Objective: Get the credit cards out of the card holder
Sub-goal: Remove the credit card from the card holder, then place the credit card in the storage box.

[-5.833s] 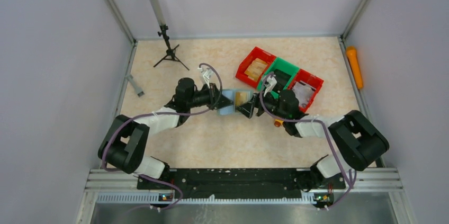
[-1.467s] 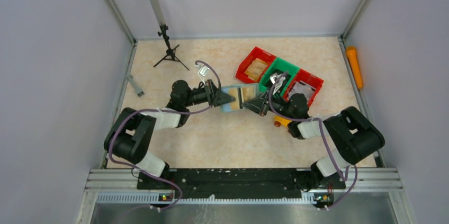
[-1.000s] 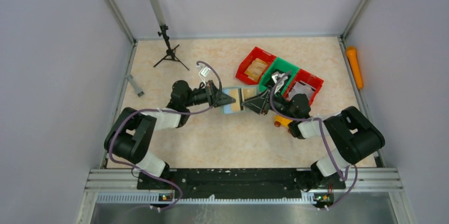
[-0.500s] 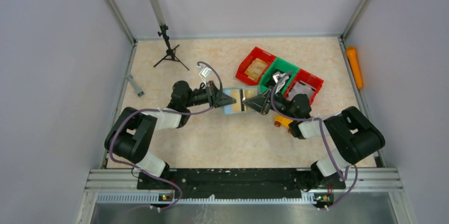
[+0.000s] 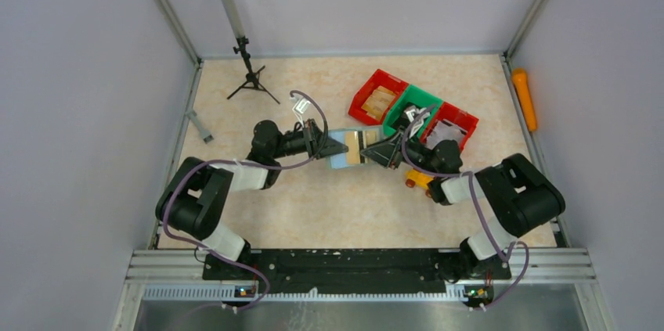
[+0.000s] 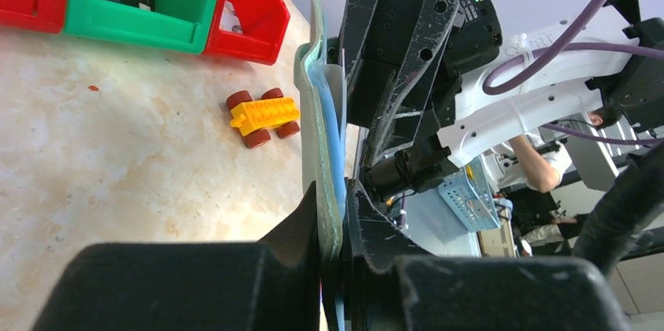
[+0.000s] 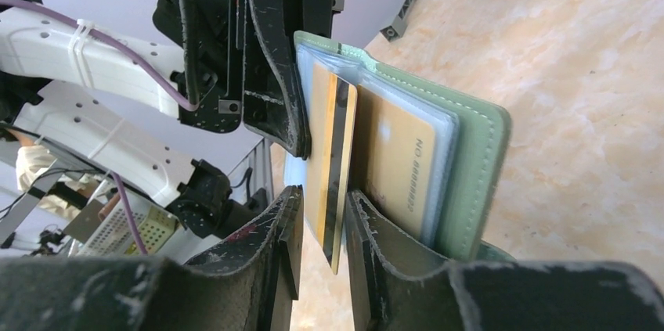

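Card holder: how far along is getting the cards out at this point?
Done: the left pincer clamps the card holder, holding it open and off the table. In hand: a gold card stands partly out of its sleeve between the fingers of the right pincer; whether they pinch it is unclear. Left: pulling that card free, then the second card, which sits in its clear sleeve.

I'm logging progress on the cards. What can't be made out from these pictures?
- Top view: card holder too small; left gripper and right gripper cover its ends.
- Left wrist: holder edge-on, contents unseen.
- Right wrist: whether the jaws pinch the front card is unclear; sleeves overlap, hiding how many remain.
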Tool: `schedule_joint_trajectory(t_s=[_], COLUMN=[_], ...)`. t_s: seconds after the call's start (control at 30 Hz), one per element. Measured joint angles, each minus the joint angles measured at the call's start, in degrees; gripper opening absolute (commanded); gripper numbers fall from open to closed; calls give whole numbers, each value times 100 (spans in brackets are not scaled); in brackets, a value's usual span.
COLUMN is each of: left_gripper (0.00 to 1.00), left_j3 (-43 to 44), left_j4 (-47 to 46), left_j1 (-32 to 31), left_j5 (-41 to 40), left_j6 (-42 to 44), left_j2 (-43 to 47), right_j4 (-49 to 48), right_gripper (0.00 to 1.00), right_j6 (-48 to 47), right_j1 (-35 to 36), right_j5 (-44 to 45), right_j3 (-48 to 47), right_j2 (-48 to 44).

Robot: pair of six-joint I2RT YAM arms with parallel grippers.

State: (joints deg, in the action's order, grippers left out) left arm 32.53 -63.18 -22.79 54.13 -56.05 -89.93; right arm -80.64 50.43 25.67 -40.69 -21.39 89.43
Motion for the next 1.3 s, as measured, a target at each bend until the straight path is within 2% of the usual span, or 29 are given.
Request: schedule_joint_trajectory(t_s=[0.07, 0.13, 0.27, 0.53, 0.93, 1.03, 1.13, 1.3], left_gripper=[0, 0, 0, 0, 0, 0, 0, 0], left_j3=[2, 2, 4, 4, 138, 205, 278, 372], left_j4=[-33, -28, -28, 431, 3692, 4175, 4527, 4833], left_j1=[-31, -59, -76, 13, 208, 208, 212, 210], left_j5=[33, 50, 74, -83, -2068, -2476, -2695, -2857], left_j6=[-9, -24, -42, 216, 1685, 1845, 1906, 1961], left_j2=[-31, -63, -74, -17, 1049, 1143, 1141, 1073], right_j4=[-114, -175, -280, -9, 3388, 4378, 5466, 6343], right_gripper=[28, 23, 0, 0, 0, 0, 0, 0], right_j6=[70, 122, 205, 107, -1729, -2260, -2785, -3578], right_j1=[0, 0, 0, -7, -181, -179, -144, -72], right_j5=[-59, -107, -160, -28, 1906, 2358, 2785, 3351], right_j3=[0, -2, -2, -2, -131, -623, -1495, -2643], right_j2=[79, 136, 199, 160, -1587, -1657, -1528, -1128])
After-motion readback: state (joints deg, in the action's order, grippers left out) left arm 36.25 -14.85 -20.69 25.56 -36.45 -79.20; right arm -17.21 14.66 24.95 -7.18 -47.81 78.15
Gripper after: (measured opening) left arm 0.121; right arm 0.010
